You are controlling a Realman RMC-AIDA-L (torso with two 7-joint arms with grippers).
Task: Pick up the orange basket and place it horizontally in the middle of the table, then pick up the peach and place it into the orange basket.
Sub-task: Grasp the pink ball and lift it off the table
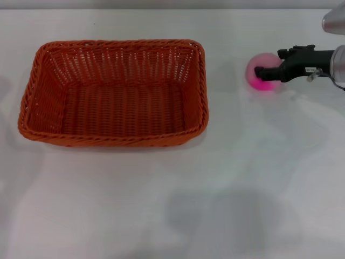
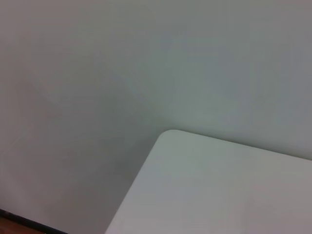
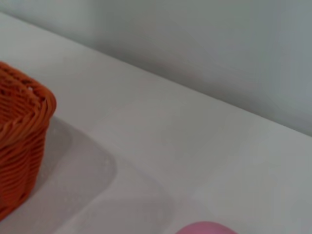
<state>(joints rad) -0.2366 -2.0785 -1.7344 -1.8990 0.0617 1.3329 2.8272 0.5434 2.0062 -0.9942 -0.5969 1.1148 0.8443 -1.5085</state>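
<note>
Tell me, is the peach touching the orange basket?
Apart. The head view shows bare table between the peach and the orange basket.

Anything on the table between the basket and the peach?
Nothing: in the head view only bare table separates the orange basket from the peach.

My white table (image 1: 178, 194) spreads wide and plain, with soft grey shadows on its near part. Behind its far edge rises a pale grey wall (image 3: 219, 44). Beside the table's rounded corner (image 2: 170, 134), a dark floor strip (image 2: 19, 222) shows low down.
</note>
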